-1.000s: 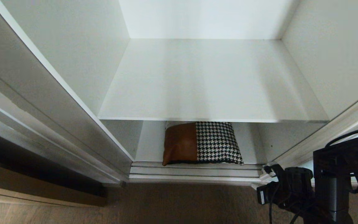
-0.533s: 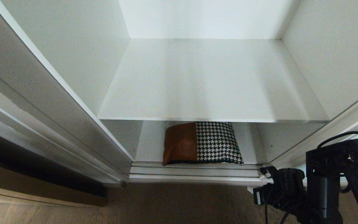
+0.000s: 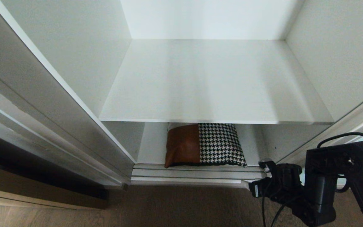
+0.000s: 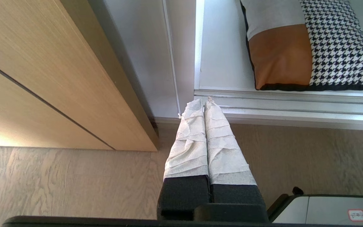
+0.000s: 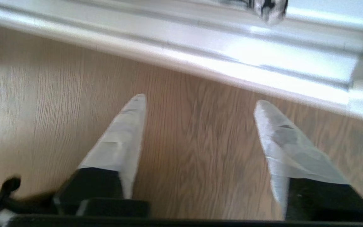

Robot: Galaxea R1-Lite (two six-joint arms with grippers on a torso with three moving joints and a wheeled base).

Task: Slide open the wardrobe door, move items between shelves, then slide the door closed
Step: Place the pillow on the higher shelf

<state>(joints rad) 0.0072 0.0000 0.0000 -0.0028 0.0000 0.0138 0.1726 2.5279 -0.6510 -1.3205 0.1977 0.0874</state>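
Down low, a tan-and-houndstooth cushion bag (image 3: 205, 145) lies flat.

A wood-grain floor (image 3: 175, 208) runs in front of the silver bottom track (image 3: 194, 173), and a light wood panel (image 4: 43, 78) stands on that floor beside the track's end.

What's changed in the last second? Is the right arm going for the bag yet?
The right gripper has shifted left along the door track toward the bag, its jaws now apart over the floor, holding nothing. Bag, upper shelf and left gripper are unchanged.
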